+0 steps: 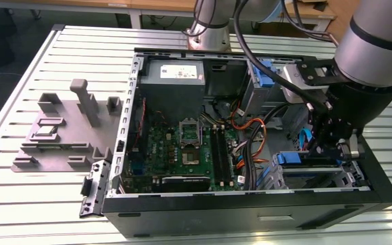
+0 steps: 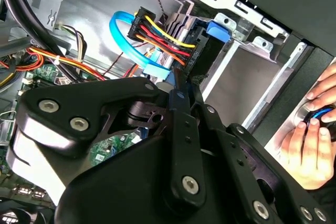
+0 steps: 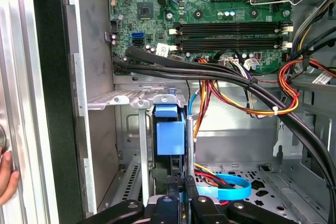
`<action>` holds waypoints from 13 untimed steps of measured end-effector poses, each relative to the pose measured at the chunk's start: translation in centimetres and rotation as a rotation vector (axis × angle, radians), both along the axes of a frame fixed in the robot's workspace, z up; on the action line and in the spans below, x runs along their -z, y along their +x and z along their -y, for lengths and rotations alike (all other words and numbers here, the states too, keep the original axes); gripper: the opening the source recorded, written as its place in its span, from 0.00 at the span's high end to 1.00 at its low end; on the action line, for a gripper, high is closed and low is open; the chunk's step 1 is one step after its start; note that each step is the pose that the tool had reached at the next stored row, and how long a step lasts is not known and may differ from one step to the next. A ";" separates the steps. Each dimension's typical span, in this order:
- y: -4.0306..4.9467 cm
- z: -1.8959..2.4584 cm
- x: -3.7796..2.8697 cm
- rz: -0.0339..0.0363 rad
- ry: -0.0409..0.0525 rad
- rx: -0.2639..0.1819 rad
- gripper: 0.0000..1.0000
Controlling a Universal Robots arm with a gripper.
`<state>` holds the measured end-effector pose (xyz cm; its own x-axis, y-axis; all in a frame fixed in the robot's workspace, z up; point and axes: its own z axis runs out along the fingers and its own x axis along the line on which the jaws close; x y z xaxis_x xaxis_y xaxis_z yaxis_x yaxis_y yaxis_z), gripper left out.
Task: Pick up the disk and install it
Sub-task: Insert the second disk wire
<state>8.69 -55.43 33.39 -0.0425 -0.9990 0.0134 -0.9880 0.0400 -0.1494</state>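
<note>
The hand [image 1: 334, 149] was lowered into the open computer case [image 1: 250, 212], which lay on the slotted bench [image 1: 32, 204], at the corner on the exterior view's right. In both wrist views it was seen pressed onto the disk [image 3: 170, 137], which was held edge-on by its blue carrier, the pinch falling on the thin blue edge [image 2: 177, 94]. The disk stood partly inside the metal drive bay [image 3: 121, 98], between the bay's upright rails, with its blue tab showing near the bay's mouth [image 1: 293, 158].

The step in hand was judged to be seating the disk in the bay. It would be done well if the disk were kept parallel to the rails, so that the carrier did not bind on one side, and if it were pushed straight along the slot, not tilted. The light-blue data cable [image 3: 231, 187] and the red, yellow and black power leads [image 2: 163, 35] lay just beside the disk and were judged liable to be trapped or snagged. A person's fingers [image 2: 302, 145] were holding a dark round object outside the case, well apart from the bay.
</note>
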 end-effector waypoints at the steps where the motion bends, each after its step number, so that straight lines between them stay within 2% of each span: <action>1: 0.00 0.03 0.01 0.0000 0.0008 0.000 0.84; 9: 0.00 0.19 0.19 0.0000 0.0095 0.000 0.84; 13: 0.00 0.29 0.44 0.0000 0.0099 0.000 0.84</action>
